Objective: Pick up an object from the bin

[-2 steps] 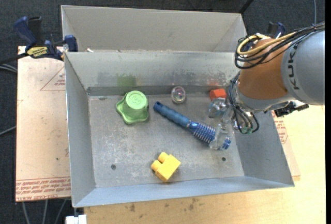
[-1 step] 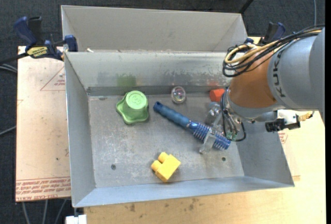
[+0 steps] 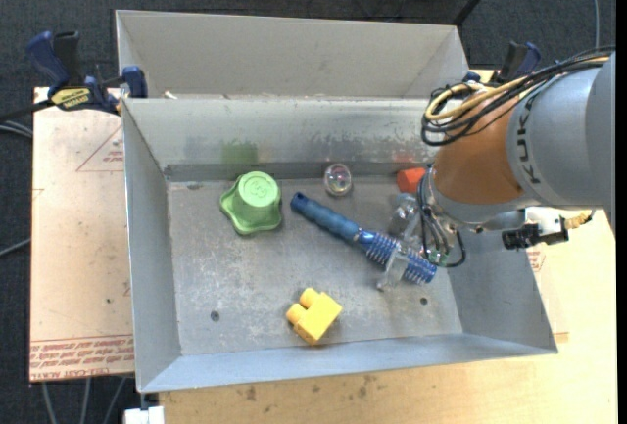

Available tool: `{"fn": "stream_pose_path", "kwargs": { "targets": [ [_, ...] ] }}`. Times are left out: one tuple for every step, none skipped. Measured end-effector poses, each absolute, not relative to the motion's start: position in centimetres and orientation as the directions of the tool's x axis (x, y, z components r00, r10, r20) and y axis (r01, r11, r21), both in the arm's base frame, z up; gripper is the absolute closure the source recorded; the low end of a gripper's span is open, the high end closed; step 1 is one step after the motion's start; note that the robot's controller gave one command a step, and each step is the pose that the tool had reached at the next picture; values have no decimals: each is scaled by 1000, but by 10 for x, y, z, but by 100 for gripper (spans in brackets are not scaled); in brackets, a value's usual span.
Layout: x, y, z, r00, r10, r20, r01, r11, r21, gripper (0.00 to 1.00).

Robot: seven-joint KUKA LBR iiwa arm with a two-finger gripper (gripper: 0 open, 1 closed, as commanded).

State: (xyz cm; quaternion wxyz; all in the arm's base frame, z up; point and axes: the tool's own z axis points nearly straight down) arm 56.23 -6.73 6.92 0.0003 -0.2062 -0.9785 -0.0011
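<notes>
The claw point(image 3: 413, 254) is down at the bristly end of the blue brush point(image 3: 335, 223), which lies flat in the bin point(image 3: 235, 280) right of centre, so lifting looks yet to come; whether the claw is open or gripping, I cannot tell.

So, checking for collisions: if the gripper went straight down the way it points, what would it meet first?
Probably the bristled head of the blue brush, lying right below the gripper; the gap between them is unclear.
</notes>
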Motion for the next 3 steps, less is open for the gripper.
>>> {"fn": "stream_pose_path", "kwargs": {
  "targets": [
    [562, -67, 68, -915, 403, 3, 403, 915, 1, 100],
    [564, -67, 162, -916, 401, -8, 401, 916, 3, 100],
    [565, -66, 182, -917, 398, -3, 398, 917, 1, 100]
  ]
}}
